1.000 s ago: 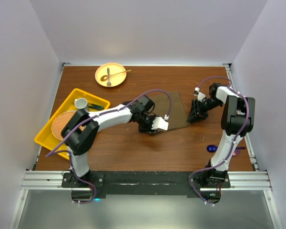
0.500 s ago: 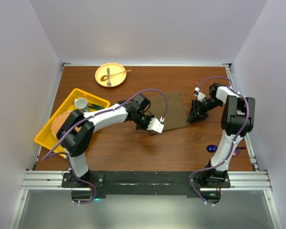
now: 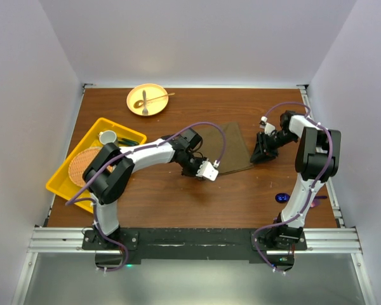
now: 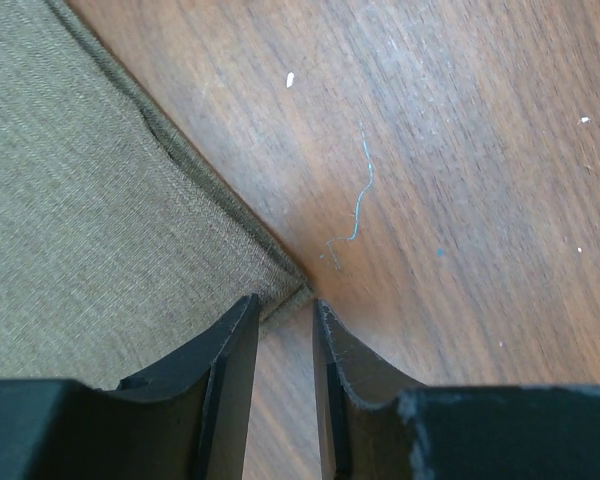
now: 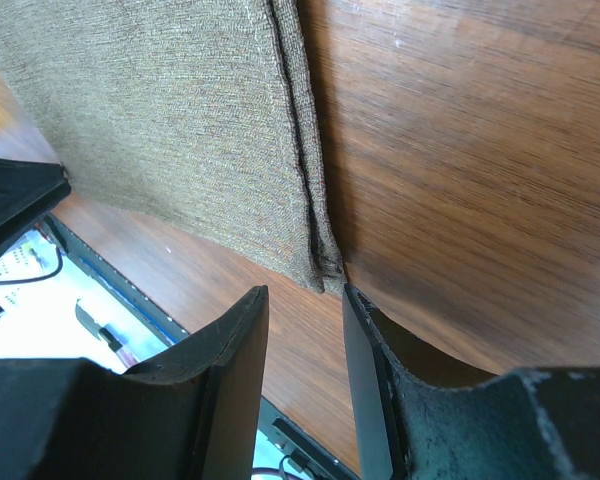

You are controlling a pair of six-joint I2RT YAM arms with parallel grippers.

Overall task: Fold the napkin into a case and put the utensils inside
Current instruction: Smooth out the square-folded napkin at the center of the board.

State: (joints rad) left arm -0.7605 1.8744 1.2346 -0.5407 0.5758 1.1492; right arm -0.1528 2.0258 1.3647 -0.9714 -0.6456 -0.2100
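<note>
While both hands are sitting low at its near corners, we are looking at the napkin, which is lying flat near the middle of the bench, folded down into a plain olive-brown panel with straight sides. Up close its cloth is showing a coarse, even weave with no pattern, and a stitched hem is running along each edge; at the right side two layers are lying stacked, their hems side by side. The left hand is resting at the napkin's near left corner, its two black fingers standing only slightly apart, and the pointed corner is lying flat across the mouth of that narrow gap, neither bunched nor lifted. The right hand is sitting at the near right corner in the same way: its matte black fingers are spread a little wider, and the corner tip is poking just into the gap with bare wood showing below it. The bench is showing glossy reddish-brown wood with a long grain, and a thin pale blue thread is curling on it just beside the left corner. A small glossy blue-purple spoon is lying on the arms' side of the napkin and off to its right, well apart from the cloth. Beyond the napkin's far left corner a round yellow plate is sitting, well apart.
</note>
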